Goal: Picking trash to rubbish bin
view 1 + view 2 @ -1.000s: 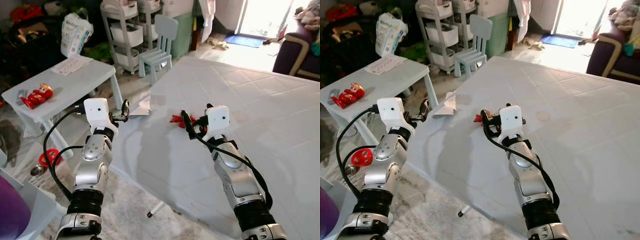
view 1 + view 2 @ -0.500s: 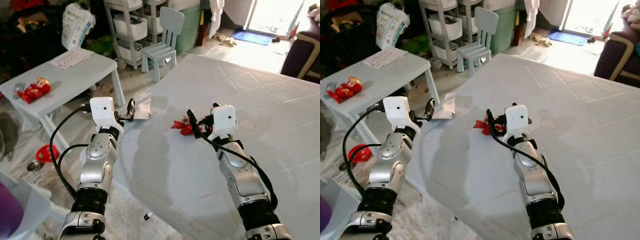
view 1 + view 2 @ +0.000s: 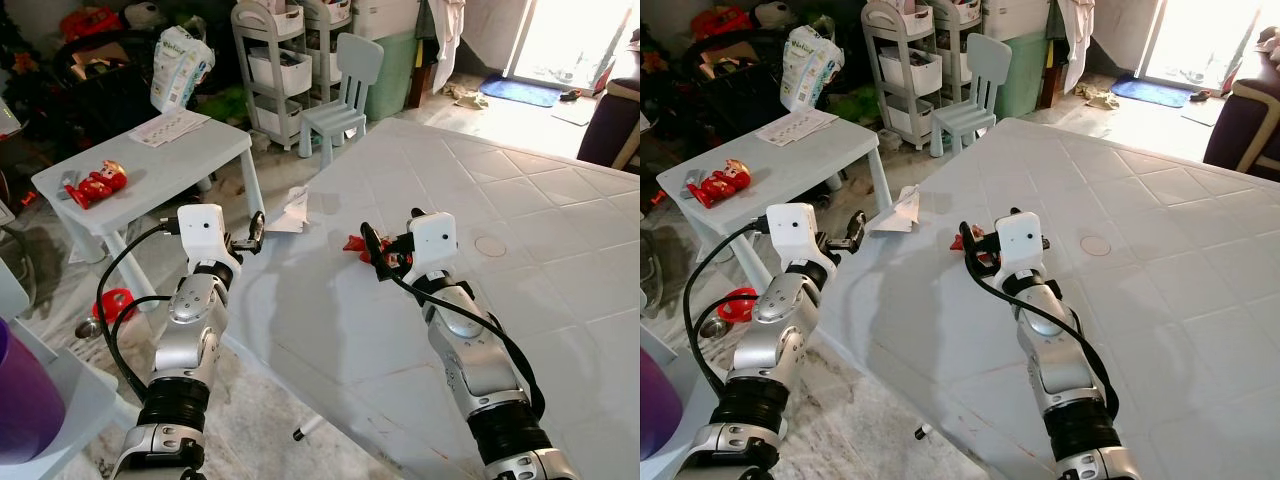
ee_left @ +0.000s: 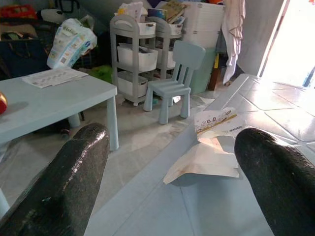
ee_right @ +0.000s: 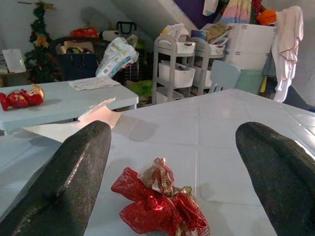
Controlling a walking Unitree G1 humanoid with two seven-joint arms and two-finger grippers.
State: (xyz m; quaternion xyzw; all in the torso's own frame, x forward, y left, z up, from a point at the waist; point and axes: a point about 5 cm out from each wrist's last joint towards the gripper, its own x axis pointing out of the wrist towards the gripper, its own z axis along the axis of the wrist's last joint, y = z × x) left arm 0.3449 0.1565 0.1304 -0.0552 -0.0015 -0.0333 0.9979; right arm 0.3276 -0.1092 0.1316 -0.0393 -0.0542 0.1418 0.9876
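A crumpled red mesh ribbon with gold trim lies on the big white tiled table, a little in from its left edge and toward the far half. The right gripper hovers just on the near side of it, fingers spread wide with nothing between them; in the right wrist view the ribbon sits on the tabletop between and beyond the two black fingers, apart from both.

Left of the ribbon and slightly farther, a torn white paper wrapper with printed lettering rests at the table's left edge. The left gripper is held just left of that edge, near the wrapper but not touching it, its fingers also wide apart and holding nothing.

Farther left stands a small pale-blue plastic table carrying a red and gold toy figure and a printed sheet of paper. Beyond it are a pale-blue child's chair, a grey trolley with white bins and a white printed plastic pack. A red ring-shaped object lies on the floor near the small table's leg.
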